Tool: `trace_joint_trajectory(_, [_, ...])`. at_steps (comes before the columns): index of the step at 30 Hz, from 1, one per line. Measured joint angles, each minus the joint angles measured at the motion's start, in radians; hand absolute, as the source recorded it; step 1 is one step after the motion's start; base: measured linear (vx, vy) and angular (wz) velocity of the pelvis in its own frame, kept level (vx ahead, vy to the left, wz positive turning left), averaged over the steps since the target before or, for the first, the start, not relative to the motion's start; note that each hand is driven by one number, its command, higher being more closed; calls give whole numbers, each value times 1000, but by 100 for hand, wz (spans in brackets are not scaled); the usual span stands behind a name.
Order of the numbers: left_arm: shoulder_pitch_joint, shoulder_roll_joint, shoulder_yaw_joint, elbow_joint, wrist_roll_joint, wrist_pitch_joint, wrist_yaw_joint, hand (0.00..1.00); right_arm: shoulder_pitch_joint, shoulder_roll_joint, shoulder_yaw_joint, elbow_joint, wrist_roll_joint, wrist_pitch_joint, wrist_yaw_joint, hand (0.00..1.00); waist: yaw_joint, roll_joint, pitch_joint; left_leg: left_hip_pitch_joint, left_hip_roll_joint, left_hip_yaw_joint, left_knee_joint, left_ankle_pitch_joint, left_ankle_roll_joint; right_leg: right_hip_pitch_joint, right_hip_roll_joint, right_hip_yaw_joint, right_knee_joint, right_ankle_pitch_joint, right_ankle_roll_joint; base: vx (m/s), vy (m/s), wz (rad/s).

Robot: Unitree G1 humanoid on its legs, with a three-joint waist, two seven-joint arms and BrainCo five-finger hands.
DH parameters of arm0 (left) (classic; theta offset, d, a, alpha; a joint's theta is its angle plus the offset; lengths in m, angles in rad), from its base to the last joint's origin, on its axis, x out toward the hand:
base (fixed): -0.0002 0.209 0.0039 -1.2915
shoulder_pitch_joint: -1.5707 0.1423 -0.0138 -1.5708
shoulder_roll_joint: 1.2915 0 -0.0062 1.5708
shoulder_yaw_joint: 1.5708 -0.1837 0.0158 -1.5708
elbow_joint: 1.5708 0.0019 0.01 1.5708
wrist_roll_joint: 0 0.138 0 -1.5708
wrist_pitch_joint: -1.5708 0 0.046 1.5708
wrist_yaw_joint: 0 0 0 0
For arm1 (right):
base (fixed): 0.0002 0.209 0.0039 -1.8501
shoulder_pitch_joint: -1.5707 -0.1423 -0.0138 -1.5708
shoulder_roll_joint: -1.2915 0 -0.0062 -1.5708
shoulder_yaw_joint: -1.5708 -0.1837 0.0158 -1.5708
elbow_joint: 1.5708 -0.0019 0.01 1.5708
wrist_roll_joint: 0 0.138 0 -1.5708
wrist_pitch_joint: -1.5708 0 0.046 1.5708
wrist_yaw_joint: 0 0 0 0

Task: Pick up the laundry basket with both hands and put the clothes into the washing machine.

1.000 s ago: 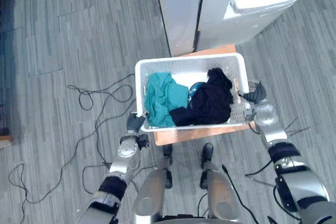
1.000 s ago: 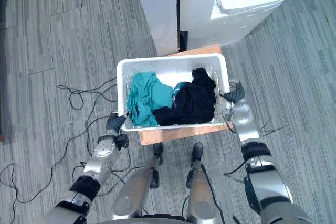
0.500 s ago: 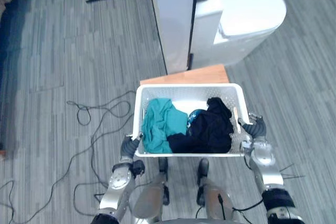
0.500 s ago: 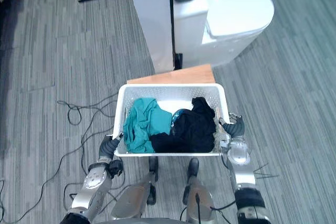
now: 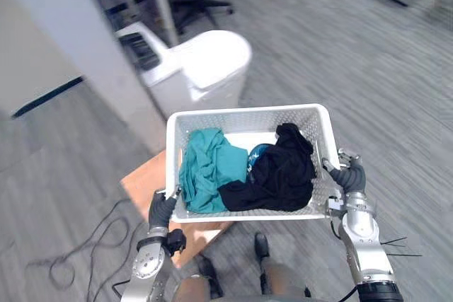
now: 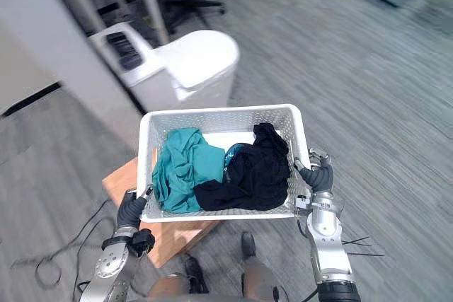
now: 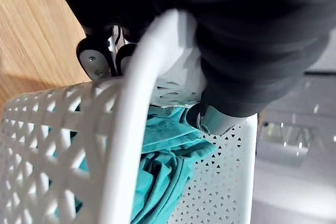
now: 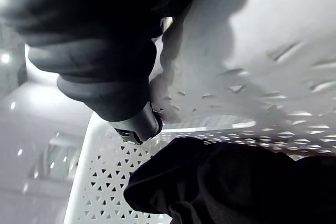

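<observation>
Pickup done: laundry basket (image 5: 248,110) held above wooden stand (image 5: 145,183), left hand (image 5: 161,208) at 8 o'clock, right hand (image 5: 348,175) at 4 o'clock, each curled round rim. Teal and black clothes (image 5: 244,171) inside basket. Remaining: loading into washing machine (image 5: 195,68), 1 o'clock.

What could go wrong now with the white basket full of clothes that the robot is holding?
1. The white perforated plastic laundry basket is held just at its two ends by the left hand and the right hand. If one grip slips, it may tip.
2. The black garment is heaped high by the basket's right wall, so a tilt could spill it out.
3. The door of the grey washing machine may be closed, and both hands are busy.
</observation>
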Motion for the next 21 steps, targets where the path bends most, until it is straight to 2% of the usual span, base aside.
trace_joint_trajectory(1, [1, -5, 6, 0, 3, 2, 0, 100, -3, 4, 2, 11, -1, 0, 0, 100, 3, 3, -2, 31, 11, 35, 2, -7, -8, 3, -25, -106, 37, -13, -46, 104, 15, -157])
trace_joint_trajectory(2, [1, -10, 9, 0, 6, 3, 0, 100, -3, 5, 2, 15, 0, 0, 0, 100, 2, 9, -7, 41, 19, 55, 2, -10, -13, 4, -34, -157, 54, -31, -68, 103, -20, -156])
trace_joint_trajectory(3, [1, -15, 11, -5, 6, 3, 0, 100, -6, 5, 2, 15, -1, -2, -1, 100, 4, 16, -22, 65, 24, 106, -10, -24, -26, 2, -51, -230, 90, -48, -56, 126, -86, -187])
trace_joint_trajectory(4, [-3, -16, 12, -11, 6, 2, 1, 100, -15, 1, 2, 15, -1, -3, -1, 100, 3, 19, -29, 92, 38, 149, 5, -67, -54, -15, -25, -180, 94, -42, 72, 107, -74, -176])
trace_joint_trajectory(5, [-4, -16, 13, -11, 6, 2, 2, 100, -16, 1, 3, 16, -1, -3, -1, 100, 4, 20, -29, 95, 47, 157, 21, -75, -67, -18, -17, -163, 95, -44, 93, 141, -97, -168])
trace_joint_trajectory(6, [2, -15, 15, -11, 6, 4, 3, 100, -16, -1, 9, 25, -1, -2, -1, 100, 11, 22, -28, 92, 104, 167, 142, -98, -85, -20, 14, -106, 100, -56, 107, 157, -136, -126])
trace_joint_trajectory(7, [7, -14, 19, -11, 6, 7, 3, 100, -17, -1, 18, 39, 1, -2, -2, 100, 5, 21, -29, 62, 173, 130, 297, -121, -37, -11, 58, -61, 99, -65, 103, 176, -181, -125])
trace_joint_trajectory(8, [8, -10, 23, -11, 6, 7, 3, 100, -16, 0, 23, 40, 3, -2, -3, 100, 2, 22, -29, 26, 205, 81, 379, -124, -9, -6, 83, -51, 97, -73, 94, 132, -178, -102])
trace_joint_trajectory(9, [14, -11, 28, -9, 5, 8, 3, 100, -19, -7, 33, 39, 6, -3, -3, 100, 16, 23, -27, -41, 230, -62, 559, -131, 6, -1, 133, -16, 98, -87, 75, 126, -179, -122])
trace_joint_trajectory(10, [33, -30, 29, -7, 4, 8, 3, 100, -23, -23, 40, 39, 6, -2, -3, 100, 44, 28, -24, -87, 179, -190, 655, -145, -9, 11, 169, 40, 94, -92, 67, 136, -144, -128])
trace_joint_trajectory(11, [38, -42, 28, -1, 3, 9, 3, 100, -18, -33, 44, 39, 6, -2, -3, 100, 53, 29, -22, -109, 142, -243, 669, -152, -17, 22, 175, 56, 89, -94, 64, 180, -123, -120])
trace_joint_trajectory(12, [59, -61, 26, 6, 3, 9, 2, 100, -4, -46, 53, 39, 6, 0, -2, 100, 58, 30, -20, -153, 59, -319, 653, -163, 0, 56, 181, 93, 70, -96, 61, 162, -51, -80])
trace_joint_trajectory(13, [81, -66, 23, 7, 3, 9, 2, 100, 4, -55, 62, 39, 6, 1, -1, 100, 59, 31, -20, -196, 3, -354, 600, -166, 3, 85, 182, 115, 46, -96, 61, 165, -45, -72])
trace_joint_trajectory(14, [89, -65, 21, 7, 3, 9, 2, 100, 5, -61, 68, 39, 6, 2, -1, 100, 62, 31, -20, -218, -24, -375, 558, -165, 3, 96, 182, 132, 32, -96, 61, 152, -28, -75])
trace_joint_trajectory(15, [95, -66, 21, 7, 3, 9, 1, 100, 7, -67, 72, 39, 6, 3, 2, 100, 71, 32, -20, -267, -63, -407, 449, -158, -9, 113, 183, 159, 0, -96, 62, 148, -17, -82])
trace_joint_trajectory(17, [95, -65, 21, 6, 3, 9, 0, 100, 9, -67, 72, 39, 7, 3, 2, 100, 88, 34, -22, -317, -81, -421, 285, -122, -56, 142, 188, 190, -71, -93, 77, 168, -4, -86])
trace_joint_trajectory(18, [98, -66, 20, 7, 4, 10, 0, 100, 19, -67, 72, 37, 7, 3, 2, 100, 102, 46, -29, -331, -69, -405, 206, -63, -42, 171, 212, 221, -124, -93, 111, 182, 11, -74])
trace_joint_trajectory(19, [99, -66, 19, 7, 4, 11, 0, 100, 28, -68, 72, 33, 7, 3, 1, 100, 113, 49, -33, -330, -58, -396, 204, -45, -15, 176, 217, 233, -125, -92, 112, 332, 70, -84])
trace_joint_trajectory(20, [103, -66, 19, 7, 5, 16, -1, 100, 37, -65, 72, 30, 7, 3, 1, 100, 112, 49, -34, -322, -60, -390, 233, -24, 19, 174, 212, 238, -92, -94, 114, 286, 82, -56])
trace_joint_trajectory(21, [103, -66, 18, 7, 5, 21, -1, 100, 42, -66, 72, 30, 7, 3, 1, 100, 109, 50, -35, -315, -60, -388, 242, -18, 32, 169, 207, 238, -63, -107, 125, 275, 104, -49])
